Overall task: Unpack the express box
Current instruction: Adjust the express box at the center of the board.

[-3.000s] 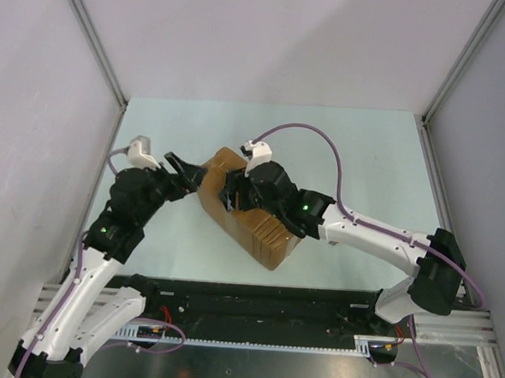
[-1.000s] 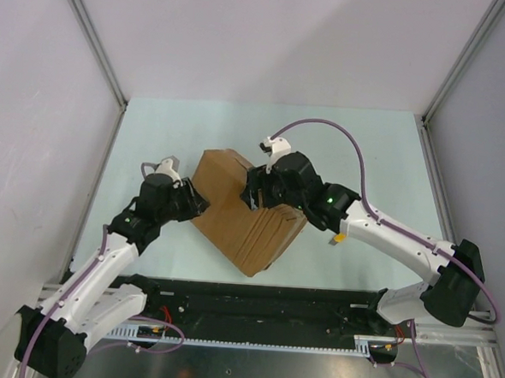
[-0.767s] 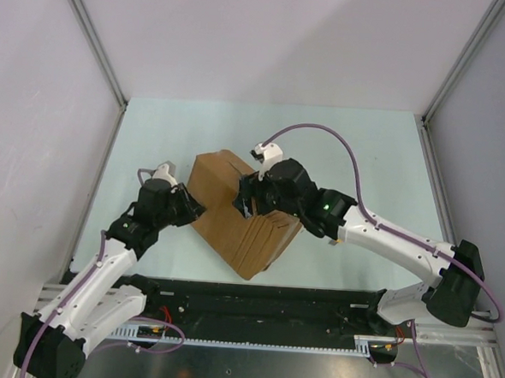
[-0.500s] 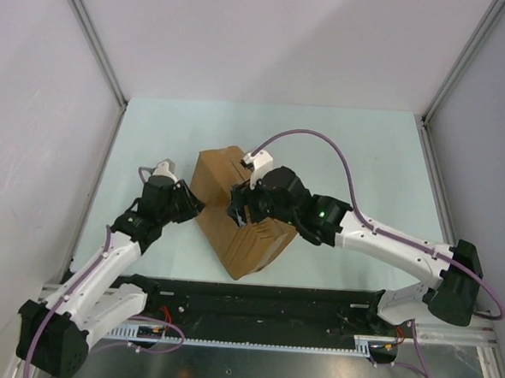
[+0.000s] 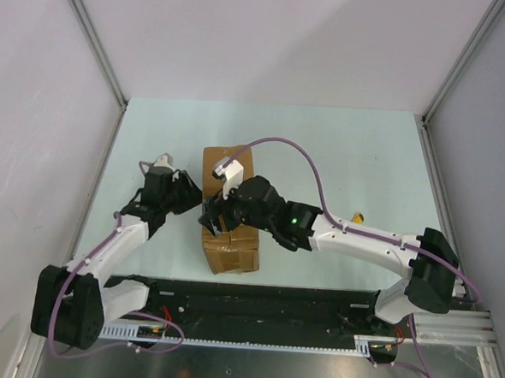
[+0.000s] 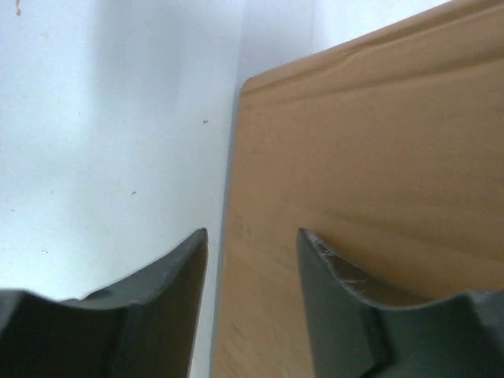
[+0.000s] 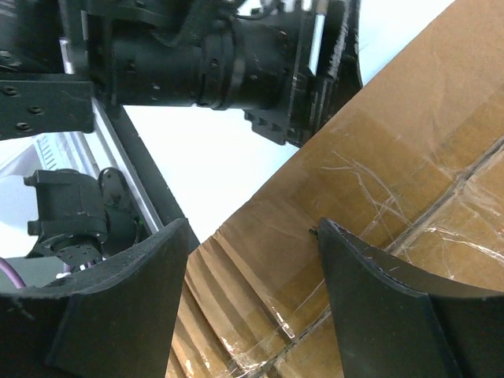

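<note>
The express box (image 5: 230, 254), a brown cardboard carton with clear tape seams, lies lengthwise in the middle of the table, one short end toward the arm bases. My left gripper (image 5: 195, 197) stands open at its left side. In the left wrist view one finger is over the table and the other over the cardboard (image 6: 370, 150), with the box's edge in the gap of the gripper (image 6: 252, 242). My right gripper (image 5: 210, 223) hovers open over the box's left top edge. Its wide-spread jaws frame the taped top (image 7: 409, 181), holding nothing.
A small yellow object (image 5: 356, 218) peeks out behind the right forearm on the pale green table (image 5: 340, 151). The left arm's black wrist (image 7: 228, 63) sits close beside the right gripper. Metal frame posts and grey walls close in the table's sides.
The box has swung clockwise from a diagonal lie to lengthwise and shifted left. The right gripper followed it left and nearer. The left gripper stayed at the box's left side.
</note>
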Motion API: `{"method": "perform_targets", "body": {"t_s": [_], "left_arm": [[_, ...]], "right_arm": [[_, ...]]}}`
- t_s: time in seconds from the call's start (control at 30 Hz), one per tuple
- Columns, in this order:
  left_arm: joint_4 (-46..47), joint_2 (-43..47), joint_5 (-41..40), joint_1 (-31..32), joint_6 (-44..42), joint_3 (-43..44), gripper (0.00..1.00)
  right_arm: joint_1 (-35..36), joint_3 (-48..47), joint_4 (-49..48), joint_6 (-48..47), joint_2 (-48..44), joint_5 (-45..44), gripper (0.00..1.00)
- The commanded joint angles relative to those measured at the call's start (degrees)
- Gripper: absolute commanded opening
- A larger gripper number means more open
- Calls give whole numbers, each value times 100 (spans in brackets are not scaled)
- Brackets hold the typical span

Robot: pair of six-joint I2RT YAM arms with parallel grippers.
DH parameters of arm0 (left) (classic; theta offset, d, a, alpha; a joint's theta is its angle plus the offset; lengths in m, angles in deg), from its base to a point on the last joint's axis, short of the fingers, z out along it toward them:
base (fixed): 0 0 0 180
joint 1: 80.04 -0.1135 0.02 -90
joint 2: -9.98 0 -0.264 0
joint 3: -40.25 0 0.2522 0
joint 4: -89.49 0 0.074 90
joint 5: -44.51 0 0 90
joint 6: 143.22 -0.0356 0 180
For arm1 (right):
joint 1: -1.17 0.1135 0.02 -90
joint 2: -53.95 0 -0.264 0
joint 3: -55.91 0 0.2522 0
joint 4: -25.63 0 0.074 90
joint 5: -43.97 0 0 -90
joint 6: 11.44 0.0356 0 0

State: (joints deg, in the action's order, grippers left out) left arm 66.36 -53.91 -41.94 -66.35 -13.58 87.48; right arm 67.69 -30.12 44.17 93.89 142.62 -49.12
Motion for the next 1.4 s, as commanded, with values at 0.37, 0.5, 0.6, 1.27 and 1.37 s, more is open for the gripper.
{"method": "perform_targets", "body": {"t_s": [0.37, 0.5, 0.6, 1.27, 1.37], "left_arm": [[-127, 1407, 1525, -622, -308, 836, 92], [-127, 1327, 1692, -622, -351, 801, 93], [-144, 1161, 1693, -622, -448, 740, 91], [-145, 818, 1842, -622, -413, 344, 73], [-145, 826, 1860, -622, -413, 396, 73]], "right_arm": [[-166, 125, 753, -39, 380, -403, 71], [-166, 125, 744, -30, 389, -324, 72], [-166, 117, 735, -4, 363, -280, 72], [-1096, 2, 1323, 778, -1115, -1089, 78], [-1334, 11, 1552, 682, -1010, -774, 76]]}}
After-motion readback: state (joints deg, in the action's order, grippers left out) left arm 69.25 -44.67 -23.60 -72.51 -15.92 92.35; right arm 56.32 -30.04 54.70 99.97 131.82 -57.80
